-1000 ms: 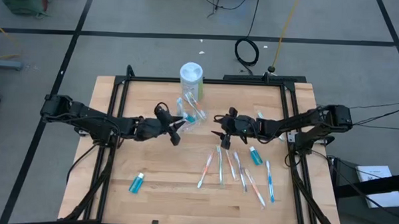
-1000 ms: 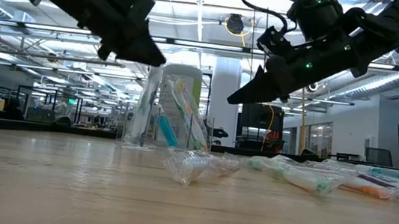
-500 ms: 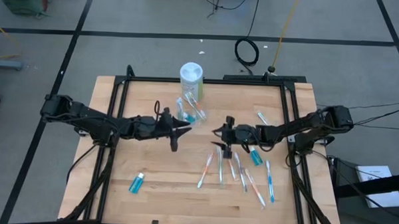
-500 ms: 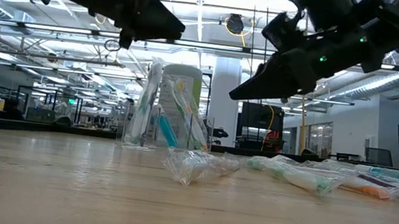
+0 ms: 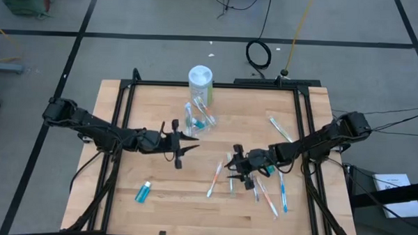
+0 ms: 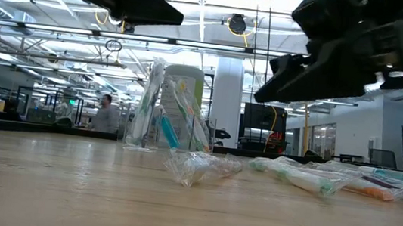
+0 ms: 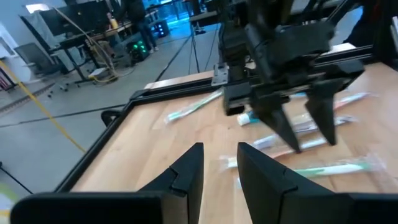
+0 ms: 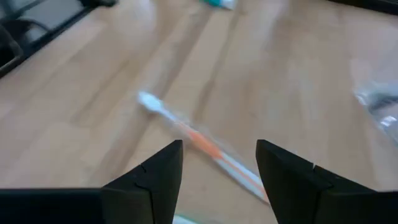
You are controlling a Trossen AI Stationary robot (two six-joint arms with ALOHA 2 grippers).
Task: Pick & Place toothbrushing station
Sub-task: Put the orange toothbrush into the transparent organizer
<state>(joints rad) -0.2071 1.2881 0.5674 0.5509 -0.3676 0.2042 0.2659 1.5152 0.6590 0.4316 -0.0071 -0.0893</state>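
High view placed the toothbrushing station [image 5: 197, 117], a clear cup holding several brushes, at upper centre just below the white canister [image 5: 200, 81]. It looked light, thin-walled and slippery; the rim seemed the safest hold. Left gripper [image 5: 185, 146] and right gripper [image 5: 233, 167] stood released, grasping nothing.

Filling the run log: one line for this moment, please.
left gripper: open, above table | right gripper: open over orange toothbrush | clear holder: untouched by canister
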